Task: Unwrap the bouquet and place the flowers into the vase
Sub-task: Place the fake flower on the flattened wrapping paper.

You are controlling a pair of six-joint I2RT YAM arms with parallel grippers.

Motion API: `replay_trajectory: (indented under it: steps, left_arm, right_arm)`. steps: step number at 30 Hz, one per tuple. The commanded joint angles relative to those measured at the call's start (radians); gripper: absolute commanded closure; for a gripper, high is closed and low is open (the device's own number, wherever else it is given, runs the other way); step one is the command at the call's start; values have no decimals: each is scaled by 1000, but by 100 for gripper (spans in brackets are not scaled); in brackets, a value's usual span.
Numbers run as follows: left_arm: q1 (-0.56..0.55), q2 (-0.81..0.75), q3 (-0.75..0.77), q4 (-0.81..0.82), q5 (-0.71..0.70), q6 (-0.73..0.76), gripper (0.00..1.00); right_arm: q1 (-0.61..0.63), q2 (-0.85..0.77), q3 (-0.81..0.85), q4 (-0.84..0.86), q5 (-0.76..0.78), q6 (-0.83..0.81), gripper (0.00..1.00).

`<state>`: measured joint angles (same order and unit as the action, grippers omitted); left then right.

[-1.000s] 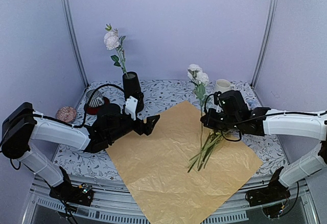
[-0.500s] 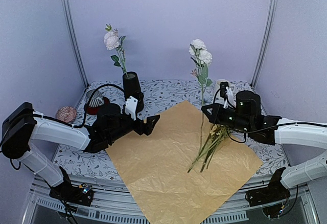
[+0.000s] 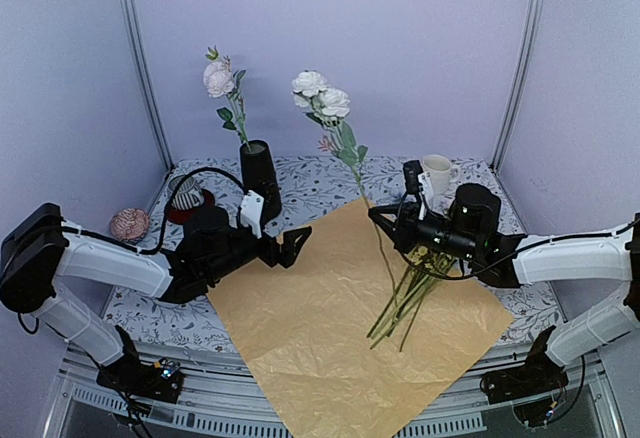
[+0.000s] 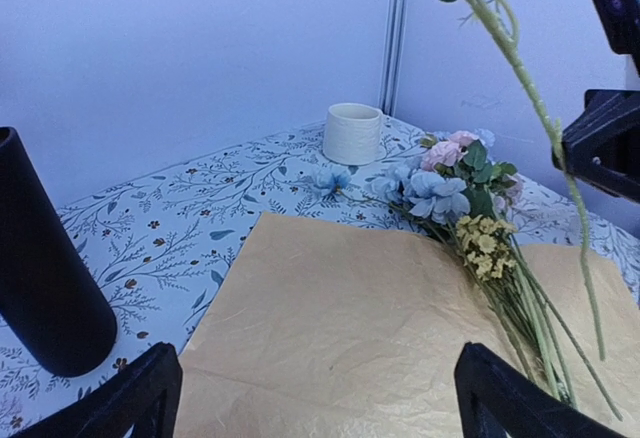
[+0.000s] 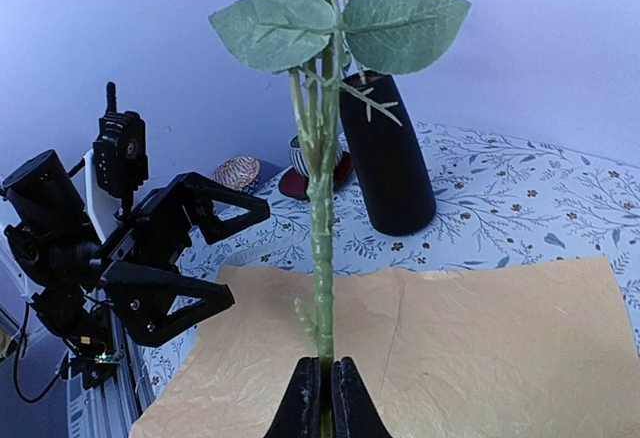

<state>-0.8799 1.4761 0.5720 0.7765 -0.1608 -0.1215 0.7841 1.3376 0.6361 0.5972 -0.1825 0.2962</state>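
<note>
Vase (image 3: 258,168) holds 1 pale rose (image 3: 218,78); right jaws grip a white-flowered stem (image 5: 322,248); left jaws spread wide.

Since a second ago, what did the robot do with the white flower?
The right end effector, shut on the white rose stem, lifted it and swung its blooms left, toward the black vase. Nothing was grabbed or let go. The left end effector stayed open near the vase, the pale rose stayed in the vase, and the other flowers stayed lying on the kraft paper.
</note>
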Motion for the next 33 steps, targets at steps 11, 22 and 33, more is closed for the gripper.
replay_trajectory:
  steps: [11, 22, 33]
  left_arm:
    - [-13, -43, -29, 62, 29, -58, 2]
    - [-13, -34, -14, 38, 49, -60, 3]
    - [-14, -30, -8, 35, 59, -55, 4]
  right_arm:
    - [-3, 103, 84, -71, 25, -39, 96]
    - [-3, 182, 424, -869, 283, 123, 98]
    - [-3, 149, 333, -987, 242, 226, 96]
